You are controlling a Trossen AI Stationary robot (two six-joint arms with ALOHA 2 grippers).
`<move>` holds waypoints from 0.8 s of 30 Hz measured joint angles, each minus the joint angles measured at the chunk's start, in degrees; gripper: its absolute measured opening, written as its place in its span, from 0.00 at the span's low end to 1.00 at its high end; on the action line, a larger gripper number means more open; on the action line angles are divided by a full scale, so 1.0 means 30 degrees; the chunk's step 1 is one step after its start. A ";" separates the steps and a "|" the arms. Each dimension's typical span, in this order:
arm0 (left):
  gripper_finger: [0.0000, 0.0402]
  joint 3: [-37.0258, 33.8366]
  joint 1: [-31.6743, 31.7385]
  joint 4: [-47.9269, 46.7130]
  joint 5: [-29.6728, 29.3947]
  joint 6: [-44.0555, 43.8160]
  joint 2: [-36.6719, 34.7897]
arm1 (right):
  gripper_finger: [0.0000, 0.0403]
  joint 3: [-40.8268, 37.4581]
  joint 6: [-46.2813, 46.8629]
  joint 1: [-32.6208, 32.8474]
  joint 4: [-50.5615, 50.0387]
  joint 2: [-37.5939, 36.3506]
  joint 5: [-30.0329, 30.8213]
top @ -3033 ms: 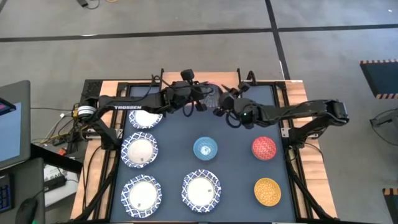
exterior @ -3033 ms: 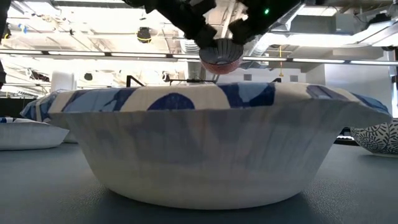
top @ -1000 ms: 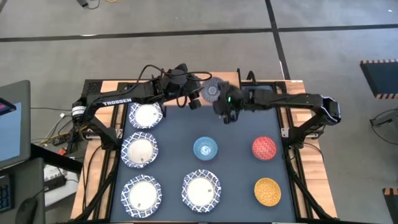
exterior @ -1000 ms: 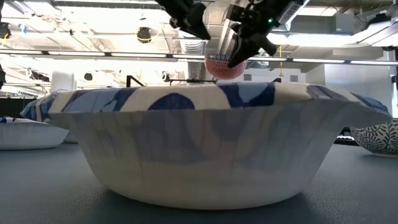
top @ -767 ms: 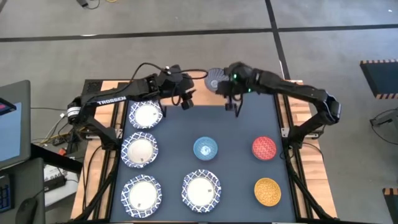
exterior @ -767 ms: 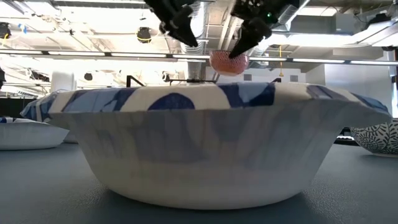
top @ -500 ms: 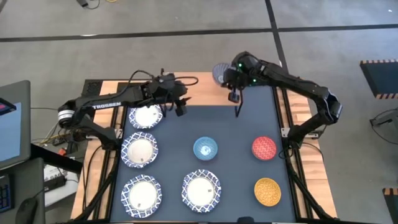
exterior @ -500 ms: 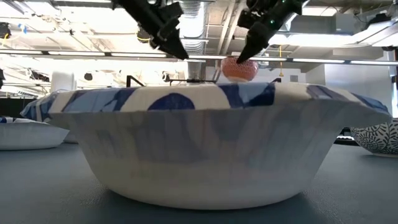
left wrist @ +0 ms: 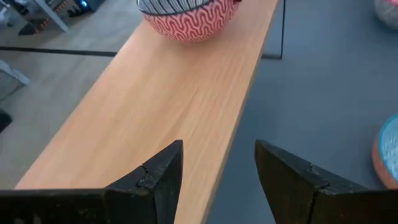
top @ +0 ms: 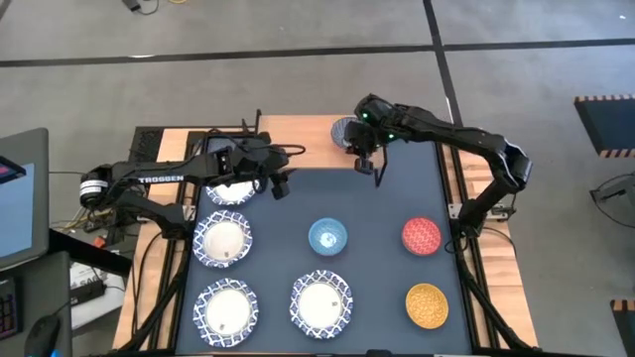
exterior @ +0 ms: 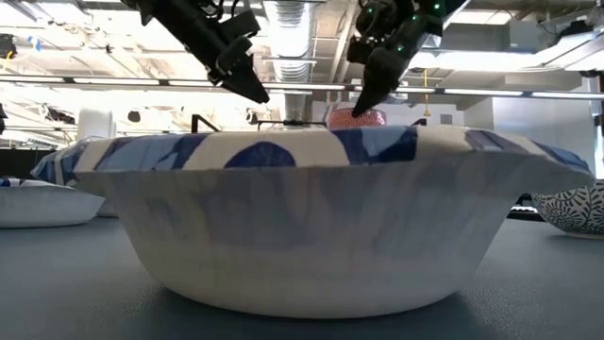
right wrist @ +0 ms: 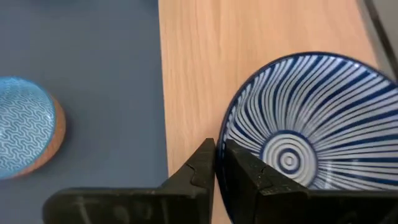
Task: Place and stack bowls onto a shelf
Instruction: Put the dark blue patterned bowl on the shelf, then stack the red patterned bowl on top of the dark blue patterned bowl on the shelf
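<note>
Item: striped bowl (right wrist: 305,118), seated on shelf (right wrist: 186,74); right pincer (right wrist: 214,165) pinched its rim. Left pincer (left wrist: 217,168) hovered agape, empty, nearby. Risk, judged: withdrawing unreleased could drag bowl off the edge.

Light is even and fairly bright from overhead. In the low view, ceiling lamps (exterior: 283,11) glare white behind, and the nearest bowl (exterior: 311,217) looms large and soft, out of focus. On the shelf (left wrist: 161,93), shadows are faint; wrist views are sharp.
</note>
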 joint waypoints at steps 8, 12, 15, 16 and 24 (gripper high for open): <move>0.46 0.0000 -0.0066 -0.0004 -0.0163 0.0031 -0.0563 | 0.39 -0.0069 0.0743 0.0034 -0.0630 0.0227 0.0183; 0.46 0.0000 -0.0095 -0.0341 -0.0170 -0.0512 -0.1568 | 0.50 -0.0069 0.0698 -0.0009 -0.0487 -0.0756 0.0647; 0.46 0.0000 -0.0284 -0.0810 -0.0202 -0.1006 -0.2312 | 0.54 -0.0069 0.0622 -0.0009 -0.0143 -0.1500 0.0641; 0.46 0.0000 -0.0422 -0.0951 -0.0210 -0.1230 -0.2523 | 0.54 -0.0069 0.0607 -0.0012 -0.0144 -0.1742 0.0652; 0.46 -0.0003 -0.2067 -0.1518 -0.1539 -0.2044 -0.3195 | 0.54 -0.0069 0.2491 0.0381 -0.1264 -0.4052 0.2681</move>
